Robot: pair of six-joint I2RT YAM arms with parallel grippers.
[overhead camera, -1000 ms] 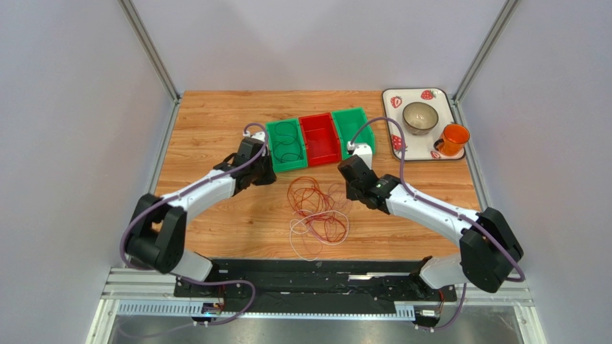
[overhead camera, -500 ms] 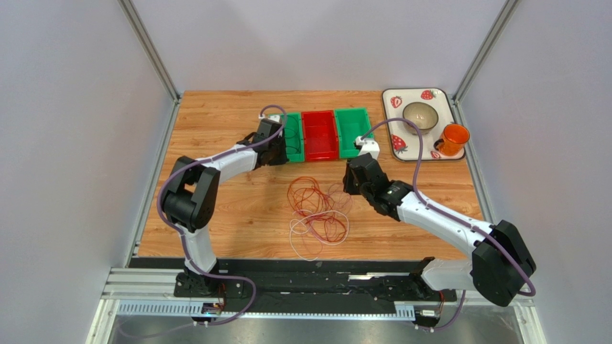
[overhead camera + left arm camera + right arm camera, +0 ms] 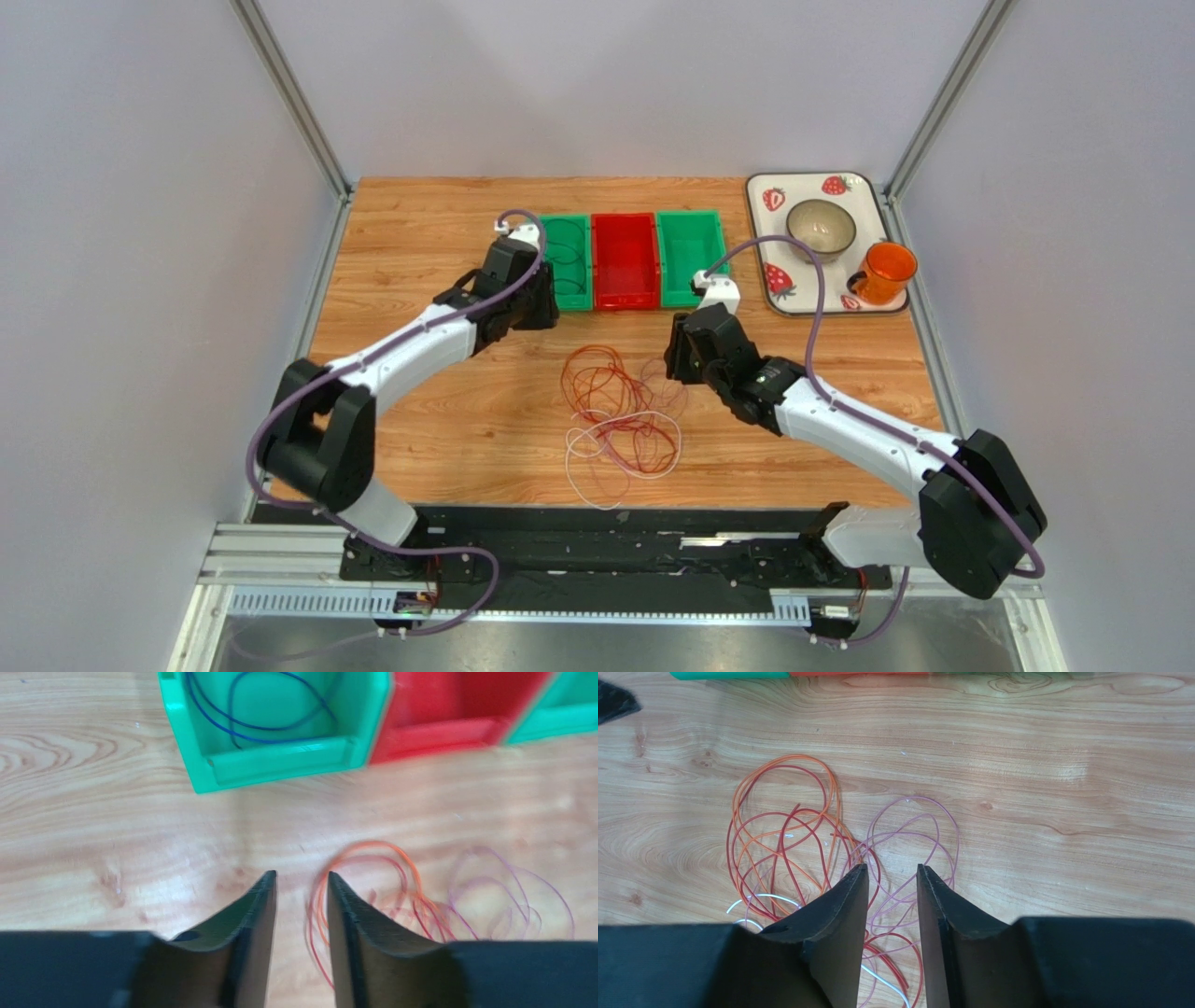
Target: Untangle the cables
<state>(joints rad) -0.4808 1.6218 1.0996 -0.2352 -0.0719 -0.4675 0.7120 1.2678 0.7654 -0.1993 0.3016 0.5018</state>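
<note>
Raised above the table, your left gripper [image 3: 300, 882] and right gripper [image 3: 892, 875] gape empty; pinching several cables [image 3: 617, 413] together could tighten tangles.

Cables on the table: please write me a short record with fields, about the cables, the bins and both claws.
cables: one loose tangle on the wood; orange, red, pink and white loops crossing each other
left claw: open, holds nothing, above the wood between the left green bin and the tangle
right claw: open, holds nothing, above the pink loops
left green bin: holds a blue cable
red bin: between the two green bins
</note>
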